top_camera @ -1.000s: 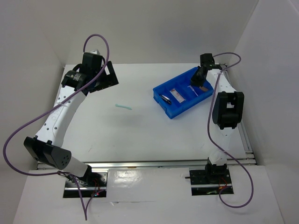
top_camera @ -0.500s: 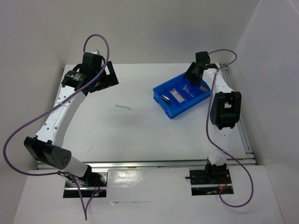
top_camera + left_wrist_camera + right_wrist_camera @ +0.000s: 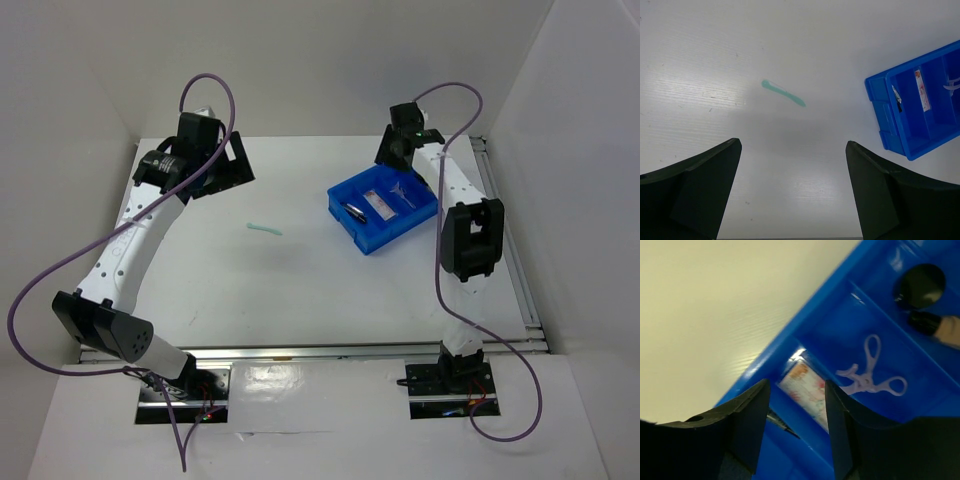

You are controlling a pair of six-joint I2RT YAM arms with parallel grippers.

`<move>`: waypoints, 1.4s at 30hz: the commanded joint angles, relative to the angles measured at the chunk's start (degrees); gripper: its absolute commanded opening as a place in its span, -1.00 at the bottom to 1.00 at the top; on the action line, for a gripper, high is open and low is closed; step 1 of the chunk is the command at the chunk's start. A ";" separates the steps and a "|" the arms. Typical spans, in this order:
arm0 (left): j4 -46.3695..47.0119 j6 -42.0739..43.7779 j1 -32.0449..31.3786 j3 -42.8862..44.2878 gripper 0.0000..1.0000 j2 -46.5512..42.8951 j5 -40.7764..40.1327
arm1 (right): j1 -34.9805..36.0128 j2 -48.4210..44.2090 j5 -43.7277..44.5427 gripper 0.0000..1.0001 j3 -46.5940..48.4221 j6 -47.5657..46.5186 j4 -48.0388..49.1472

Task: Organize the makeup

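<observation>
We see the right gripper's [image 3: 796,385] dark, matte fingers [image 3: 747,415] standing partly apart with nothing between them, hanging above the blue plastic bin [image 3: 800,330]. Below them a glossy clear pinkish packet [image 3: 807,388] lies flat in a narrow compartment. Beside it, in the next one, is a pale purple looped piece [image 3: 871,375] (shaped rather like small scissors). Further along are a round black pot [image 3: 920,285] and a tan cylinder with a black end [image 3: 940,327]. A slim black tube [image 3: 897,96] sits in the compartment at the bin's other end.

The left gripper [image 3: 792,145] is spread wide and empty above the table [image 3: 300,290], whose white surface is finely ribbed. A thin mint-green stick [image 3: 783,93] lies alone there, well apart from the bin. Plain white walls [image 3: 330,60] enclose the table.
</observation>
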 commanded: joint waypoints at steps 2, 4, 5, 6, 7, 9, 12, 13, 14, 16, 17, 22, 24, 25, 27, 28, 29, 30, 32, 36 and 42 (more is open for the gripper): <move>1.19 -0.18 0.32 0.58 1.00 -0.24 0.47 | -3.13 -1.05 0.11 0.25 -1.26 -0.03 -2.86; 1.19 -0.18 0.32 0.58 1.00 -0.24 0.47 | -4.62 -0.52 -1.46 0.25 -1.26 -0.03 -2.86; 1.19 -0.18 0.32 0.58 1.00 -0.24 0.47 | -4.62 0.18 -3.04 0.25 -1.26 -0.03 -3.39; 1.19 -0.18 0.32 0.58 1.00 -0.24 0.47 | -5.23 0.19 -3.84 0.25 -1.26 -0.03 -3.39; 1.19 -0.18 0.32 0.58 1.00 -0.24 0.47 | -5.85 0.80 -4.72 0.23 -1.26 0.58 -3.39; 1.19 -0.18 0.32 0.58 1.00 -0.24 0.47 | -6.38 1.33 -6.65 0.18 -1.87 1.20 -3.39; 1.19 -0.18 0.32 0.58 1.00 -0.24 0.47 | -7.61 2.64 -9.29 0.09 -2.41 1.73 -3.39; 1.19 -0.18 0.32 0.58 1.00 -0.24 0.47 | -7.61 2.65 -9.30 0.05 -2.41 2.34 -3.39; 1.19 -0.18 0.32 0.58 1.00 -0.24 0.47 | -7.61 3.17 -9.99 0.01 -2.41 2.35 -3.39; 1.19 -0.18 0.32 0.58 1.00 -0.24 0.47 | -7.61 3.18 -10.53 -0.02 -3.02 2.35 -2.87; 1.19 -0.18 0.32 0.58 1.00 -0.24 0.47 | -8.14 3.18 -10.53 -0.08 -3.02 2.35 -2.86; 1.19 -0.18 0.32 0.58 1.00 -0.24 0.47 | -8.14 4.32 -11.05 -0.11 -3.02 2.35 -3.39; 1.19 -0.18 0.32 0.58 1.00 -0.24 0.47 | -8.14 4.32 -11.05 -0.23 -3.80 2.35 -3.39; 1.19 -0.18 0.32 0.58 1.00 -0.24 0.47 | -8.14 4.32 -11.05 -0.25 -3.81 2.35 -3.39; 1.19 -0.18 0.32 0.58 1.00 -0.24 0.47 | -8.14 4.32 -11.05 -0.36 -4.34 2.35 -3.39; 1.19 -0.18 0.32 0.58 1.00 -0.24 0.47 | -8.14 4.32 -11.05 -0.36 -4.34 2.35 -3.39; 1.19 -0.18 0.32 0.58 1.00 -0.24 0.47 | -8.14 4.32 -11.05 -0.38 -4.34 2.35 -3.39; 1.19 -0.18 0.32 0.58 1.00 -0.24 0.47 | -8.14 4.32 -11.05 -0.38 -4.34 2.35 -3.39; 1.19 -0.18 0.32 0.58 1.00 -0.24 0.47 | -8.14 4.32 -11.05 -0.41 -4.34 2.35 -3.39; 1.19 -0.18 0.32 0.58 1.00 0.29 0.47 | -8.14 4.32 -11.05 -0.70 -4.34 2.35 -3.39; 1.19 -0.18 0.32 0.58 1.00 0.29 0.47 | -8.14 1.86 -9.48 -1.00 -3.56 2.96 -2.69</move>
